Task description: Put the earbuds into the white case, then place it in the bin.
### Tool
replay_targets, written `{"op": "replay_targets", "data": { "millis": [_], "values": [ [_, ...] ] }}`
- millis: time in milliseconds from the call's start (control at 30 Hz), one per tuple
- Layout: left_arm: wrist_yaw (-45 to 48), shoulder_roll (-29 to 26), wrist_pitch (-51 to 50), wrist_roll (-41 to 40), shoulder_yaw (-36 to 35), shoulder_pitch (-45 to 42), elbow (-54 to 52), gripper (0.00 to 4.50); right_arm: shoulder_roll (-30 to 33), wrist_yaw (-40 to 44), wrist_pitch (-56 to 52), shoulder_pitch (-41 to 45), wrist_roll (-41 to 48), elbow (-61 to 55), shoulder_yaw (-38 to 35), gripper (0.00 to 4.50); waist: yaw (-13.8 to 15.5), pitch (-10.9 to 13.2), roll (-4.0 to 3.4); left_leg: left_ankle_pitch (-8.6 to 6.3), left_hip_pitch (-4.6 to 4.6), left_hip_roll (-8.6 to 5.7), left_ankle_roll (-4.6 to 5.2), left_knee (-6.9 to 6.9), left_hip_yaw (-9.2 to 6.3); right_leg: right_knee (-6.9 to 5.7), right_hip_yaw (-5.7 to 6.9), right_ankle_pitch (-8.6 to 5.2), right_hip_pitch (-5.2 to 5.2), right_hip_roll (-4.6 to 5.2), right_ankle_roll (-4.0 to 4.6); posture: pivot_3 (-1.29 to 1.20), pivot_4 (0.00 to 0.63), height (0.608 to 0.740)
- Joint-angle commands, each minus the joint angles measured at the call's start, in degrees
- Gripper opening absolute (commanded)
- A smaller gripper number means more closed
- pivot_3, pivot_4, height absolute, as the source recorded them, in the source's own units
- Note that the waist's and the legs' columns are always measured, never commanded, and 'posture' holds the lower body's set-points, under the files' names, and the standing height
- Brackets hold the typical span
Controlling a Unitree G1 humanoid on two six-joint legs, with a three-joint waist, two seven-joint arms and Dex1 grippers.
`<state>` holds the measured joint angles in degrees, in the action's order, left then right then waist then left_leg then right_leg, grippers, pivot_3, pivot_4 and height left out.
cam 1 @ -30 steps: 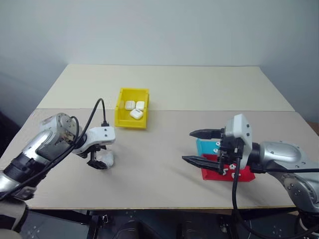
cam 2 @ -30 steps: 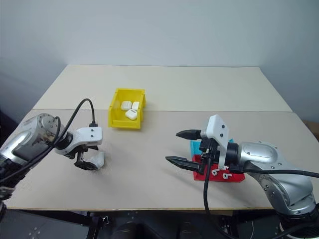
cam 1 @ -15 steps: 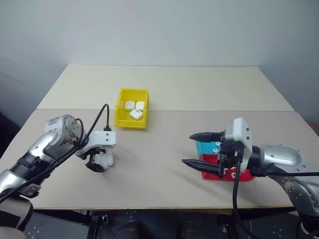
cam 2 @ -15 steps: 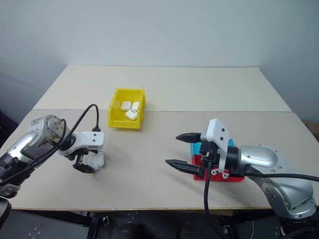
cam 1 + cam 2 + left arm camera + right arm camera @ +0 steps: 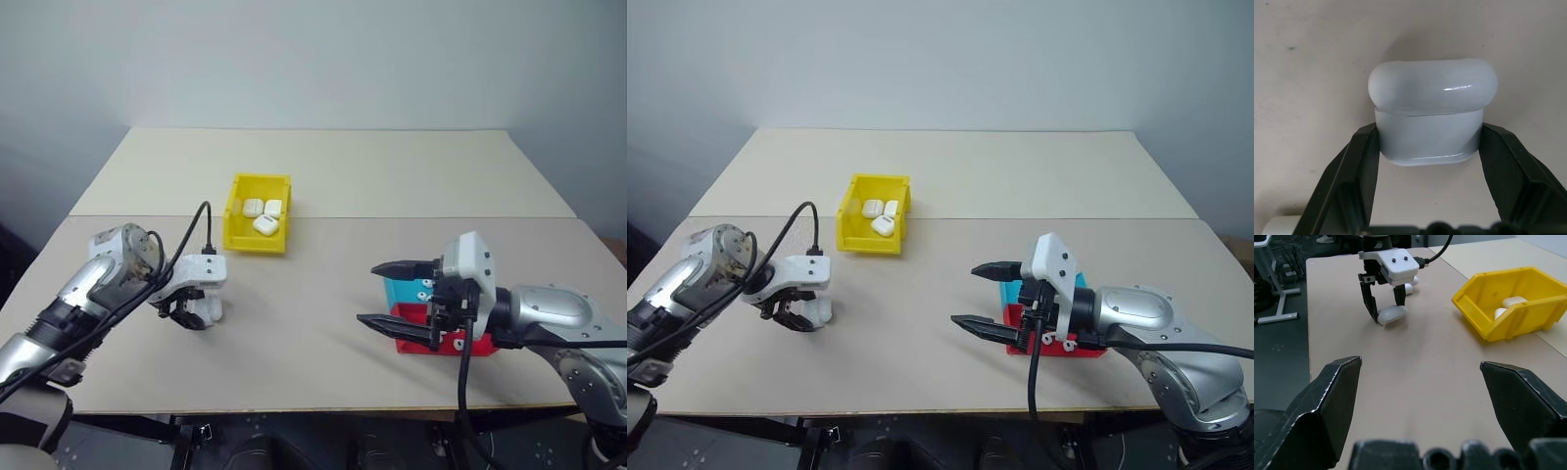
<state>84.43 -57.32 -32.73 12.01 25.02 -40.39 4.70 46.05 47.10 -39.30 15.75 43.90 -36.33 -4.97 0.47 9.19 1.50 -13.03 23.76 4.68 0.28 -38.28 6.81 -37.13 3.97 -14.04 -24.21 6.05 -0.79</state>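
Observation:
The white case (image 5: 1432,112) lies with its lid closed on the table at the near left. My left gripper (image 5: 193,315) points down over it, and its black fingers (image 5: 1364,161) press against the two sides of the case's lower half. The yellow bin (image 5: 257,241) stands just beyond, with three white cases (image 5: 263,214) inside. At the right, my right gripper (image 5: 368,292) hangs open and empty above the table, in front of the trays. Small white earbuds (image 5: 458,340) lie on the red tray (image 5: 416,344).
A teal tray (image 5: 400,290) sits directly behind the red tray, partly hidden by my right hand. A seam (image 5: 411,217) runs across between the two tabletops, beneath the bin. Bare table (image 5: 294,304) lies between the two grippers.
My left gripper has settled over the white case and its fingers have closed in against the case's sides. The right gripper has stayed in place, open.

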Motion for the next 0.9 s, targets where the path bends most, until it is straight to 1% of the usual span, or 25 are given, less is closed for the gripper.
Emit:
{"op": "replay_targets", "data": {
  "millis": [33, 133, 167, 233, 267, 367, 433, 500, 567, 633, 700, 800, 900],
  "values": [
    [-3.13, -2.11, 0.28, -3.81, -7.15, 5.28, -3.77, 2.77, -0.06, 0.40, 1.46, 0.14, -0.29, -1.03, -0.50, 4.50, -0.08, 0.00, 0.00, 0.00, 0.00, 0.01, 0.00, 0.00, -0.01, -0.01, -0.01, 0.00, 0.01, 0.00, 0.00, 0.00, 0.150, 0.740],
    [-5.32, -3.33, 0.20, -8.88, -16.00, 10.61, -7.72, 2.77, -0.15, 1.21, 2.02, -0.13, -0.79, -0.17, -0.23, 4.50, -0.03, 0.00, 0.00, 0.00, 0.01, 0.03, 0.00, 0.00, -0.01, -0.01, 0.00, 0.00, -0.01, -0.01, 0.00, 0.00, 0.150, 0.740],
    [-7.03, -2.57, 1.73, -11.71, -21.54, 13.46, -9.48, 2.77, -0.16, 1.65, 2.05, 0.31, -0.78, 0.67, -0.22, 4.50, 0.03, 0.00, 0.00, 0.00, 0.02, 0.03, 0.00, -0.01, -0.01, -0.01, 0.01, 0.00, -0.02, -0.01, 0.00, 0.00, 0.150, 0.740],
    [-11.70, 0.60, 4.26, -16.28, -32.05, 18.92, -13.61, 2.77, -0.13, 2.62, 2.20, 1.09, -0.75, 2.32, -0.33, 4.50, 0.05, 0.00, 0.01, 0.00, 0.02, 0.06, 0.00, -0.03, -0.01, 0.01, 0.02, 0.00, -0.01, 0.00, 0.00, 0.00, 0.150, 0.740],
    [-13.67, 2.02, 4.00, -17.93, -35.92, 20.91, -15.90, 2.77, -0.12, 3.13, 2.43, 1.51, -1.04, 3.21, -0.21, 4.50, 0.05, 0.00, 0.01, 0.00, 0.02, 0.06, 0.00, -0.04, -0.02, 0.00, 0.02, 0.00, 0.00, 0.00, 0.00, 0.00, 0.150, 0.740],
    [-18.65, 7.66, 3.56, -24.37, -45.29, 24.52, -22.07, 2.77, 0.00, 5.08, 3.39, 3.10, -2.34, 5.92, 0.82, 4.50, 0.35, 0.00, 0.00, -0.01, 0.02, 0.05, 0.01, -0.05, -0.06, 0.01, 0.06, 0.00, 0.05, 0.01, 0.01, 0.00, 0.150, 0.740],
    [-23.65, 11.98, -0.52, -28.48, -49.18, 25.37, -27.34, 2.77, -0.16, 6.71, 4.42, 4.70, -3.32, 7.80, 1.81, 4.50, 0.36, 0.00, 0.00, -0.01, 0.02, 0.04, 0.01, -0.07, -0.05, 0.02, 0.08, 0.01, 0.09, 0.02, 0.01, 0.00, 0.150, 0.740],
    [-27.57, 15.85, -2.49, -31.81, -50.85, 26.46, -31.86, 2.77, -0.59, 7.90, 5.09, 6.10, -4.03, 9.39, 2.53, 4.50, 0.30, 0.00, 0.01, -0.01, 0.02, 0.04, 0.01, -0.10, -0.07, 0.01, 0.07, 0.01, 0.10, 0.02, 0.00, 0.00, 0.150, 0.740],
    [-29.85, 18.26, -6.33, -37.08, -50.89, 26.50, -35.69, 2.77, -0.97, 9.05, 5.76, 7.23, -4.80, 10.87, 3.07, 4.50, 0.22, -0.01, 0.01, -0.01, 0.00, 0.04, 0.00, -0.10, -0.08, 0.00, 0.07, 0.01, 0.13, 0.02, 0.00, 0.00, 0.150, 0.740],
    [-30.93, 20.70, -11.80, -45.50, -50.16, 24.41, -36.95, 2.77, -1.32, 10.29, 6.39, 8.56, -5.46, 12.56, 3.81, 4.50, 0.22, 0.00, 0.01, 0.00, -0.01, 0.04, 0.00, -0.09, -0.09, 0.00, 0.07, 0.02, 0.12, 0.00, 0.01, 0.00, 0.150, 0.740],
    [-31.31, 22.43, -13.20, -50.08, -47.54, 22.30, -37.23, 2.77, -1.55, 11.57, 7.18, 9.83, -6.46, 13.93, 4.76, 4.50, 0.31, 0.00, 0.01, 0.00, -0.01, 0.04, -0.01, -0.11, -0.10, -0.03, 0.07, 0.02, 0.14, 0.01, 0.01, 0.00, 0.150, 0.740],
    [-31.84, 24.11, -12.36, -52.50, -43.12, 19.12, -36.52, 2.77, -1.38, 13.29, 7.80, 12.02, -8.06, 15.71, 5.81, 4.50, 0.27, -0.01, 0.01, 0.00, -0.02, 0.02, -0.01, -0.15, -0.11, 0.00, 0.09, 0.02, 0.19, 0.01, 0.00, 0.00, 0.150, 0.740],
    [-29.91, 24.44, -9.23, -53.33, -39.88, 17.61, -34.68, 2.77, 0.23, 14.82, 8.00, 13.40, -10.06, 16.68, 6.46, 4.50, 0.19, -0.01, 0.01, 0.01, -0.02, 0.02, -0.03, -0.11, -0.11, 0.01, 0.08, 0.02, 0.15, 0.00, 0.01, 0.00, 0.150, 0.740]
  ]
}}
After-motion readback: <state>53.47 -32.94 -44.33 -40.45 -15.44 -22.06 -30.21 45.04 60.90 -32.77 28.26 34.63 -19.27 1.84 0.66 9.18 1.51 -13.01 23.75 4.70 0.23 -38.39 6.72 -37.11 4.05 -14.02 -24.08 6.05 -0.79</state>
